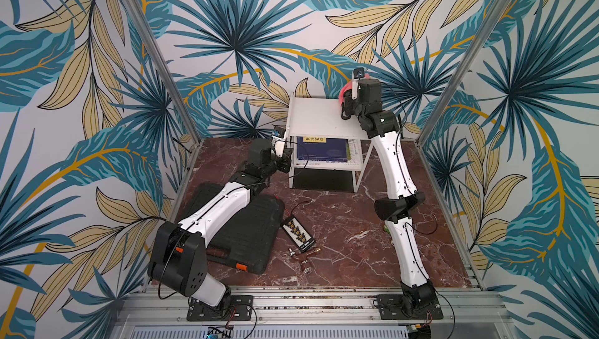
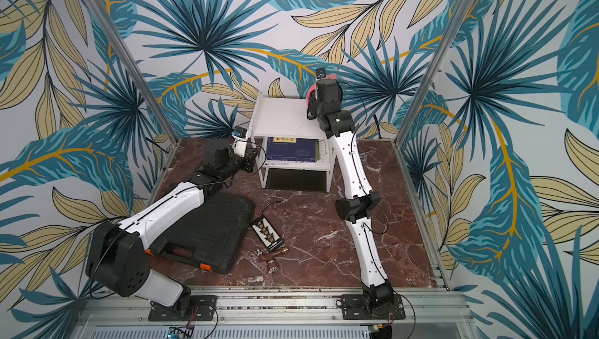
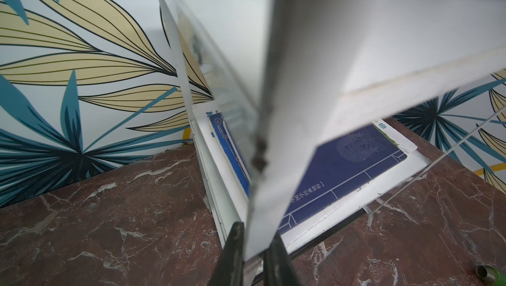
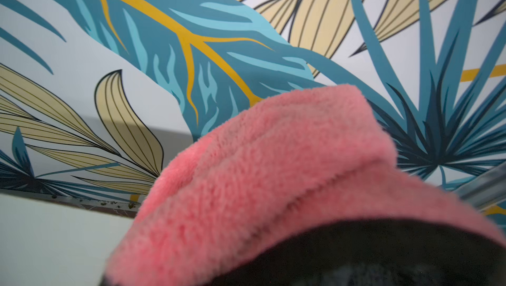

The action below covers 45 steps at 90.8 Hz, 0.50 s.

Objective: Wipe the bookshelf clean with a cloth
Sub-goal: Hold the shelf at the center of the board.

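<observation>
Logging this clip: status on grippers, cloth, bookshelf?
Left gripper clamped on front-left leg of small white two-tier metal bookshelf. Right gripper shut on fluffy pink microfibre cloth at top shelf's far right corner. Blue book lies on lower tier.

Both top views look steeply down from the near edge across the whole surface (image 1: 340,224) toward the back wall (image 1: 291,13); left wrist view crowds the bookshelf (image 3: 383,52) corner; right wrist view, just behind the cloth (image 4: 273,175), faces that wall
</observation>
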Available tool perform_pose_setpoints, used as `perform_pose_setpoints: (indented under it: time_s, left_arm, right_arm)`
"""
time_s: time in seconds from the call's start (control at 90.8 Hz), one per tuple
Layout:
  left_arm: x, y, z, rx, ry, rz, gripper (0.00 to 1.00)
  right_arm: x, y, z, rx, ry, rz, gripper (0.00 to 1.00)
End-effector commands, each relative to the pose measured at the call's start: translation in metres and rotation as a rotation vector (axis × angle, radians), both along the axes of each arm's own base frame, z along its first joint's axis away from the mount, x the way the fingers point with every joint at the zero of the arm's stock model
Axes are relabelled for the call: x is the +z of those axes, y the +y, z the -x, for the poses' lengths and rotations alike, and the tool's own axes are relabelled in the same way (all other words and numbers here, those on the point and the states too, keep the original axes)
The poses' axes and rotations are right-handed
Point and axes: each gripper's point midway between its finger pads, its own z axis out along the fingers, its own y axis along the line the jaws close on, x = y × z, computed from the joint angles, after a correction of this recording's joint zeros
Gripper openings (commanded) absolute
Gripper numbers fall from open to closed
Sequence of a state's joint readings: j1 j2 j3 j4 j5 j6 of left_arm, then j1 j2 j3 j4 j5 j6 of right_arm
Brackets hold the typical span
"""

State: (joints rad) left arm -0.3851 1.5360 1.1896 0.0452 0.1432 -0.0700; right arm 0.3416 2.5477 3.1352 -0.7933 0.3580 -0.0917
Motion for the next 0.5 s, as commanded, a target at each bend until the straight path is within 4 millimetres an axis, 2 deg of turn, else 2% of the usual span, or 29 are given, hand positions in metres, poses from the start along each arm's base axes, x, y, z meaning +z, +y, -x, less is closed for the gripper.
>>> perform_pose_setpoints:
  time_s: [0.0, 0.044, 0.088, 0.132, 0.176, 0.242, 0.275, 0.33, 0.386, 0.441, 0.485]
  left_arm:
    - [-0.054, 0.002, 0.016, -0.003, 0.209, -0.02, 0.0]
    - [-0.052, 0.002, 0.017, -0.006, 0.206, -0.019, 0.0]
    - [-0.048, 0.002, 0.017, -0.001, 0.197, -0.017, 0.0]
    - [-0.046, 0.004, 0.017, 0.011, 0.188, -0.014, 0.0]
    - [-0.043, 0.007, 0.018, 0.024, 0.176, -0.014, 0.0]
    - [-0.042, 0.01, 0.019, 0.035, 0.17, -0.019, 0.0]
    - [-0.041, 0.011, 0.02, 0.036, 0.168, -0.021, 0.0]
    - [-0.039, 0.013, 0.021, 0.041, 0.163, -0.025, 0.0]
    - [-0.038, 0.015, 0.023, 0.044, 0.155, -0.025, 0.0]
    - [-0.039, 0.016, 0.024, 0.046, 0.151, -0.024, 0.0]
    - [-0.04, 0.017, 0.024, 0.048, 0.153, -0.026, 0.0]
  right_arm:
    - [-0.172, 0.12, 0.027, 0.31, 0.419, 0.134, 0.0]
    - [-0.163, 0.157, 0.04, 0.412, 0.383, 0.139, 0.0]
    - [-0.148, 0.182, 0.055, 0.498, 0.346, 0.171, 0.0]
    - [-0.129, 0.194, 0.07, 0.549, 0.321, 0.189, 0.0]
    - [-0.107, 0.19, 0.083, 0.574, 0.314, 0.195, 0.0]
    - [-0.078, 0.156, 0.094, 0.526, 0.318, 0.248, 0.0]
    - [-0.066, 0.126, 0.093, 0.461, 0.324, 0.278, 0.0]
    - [-0.06, 0.069, 0.091, 0.357, 0.379, 0.274, 0.0]
    - [-0.063, 0.026, 0.092, 0.296, 0.445, 0.233, 0.0]
    - [-0.066, 0.006, 0.098, 0.271, 0.488, 0.233, 0.0]
    - [-0.069, 0.012, 0.104, 0.307, 0.504, 0.254, 0.0]
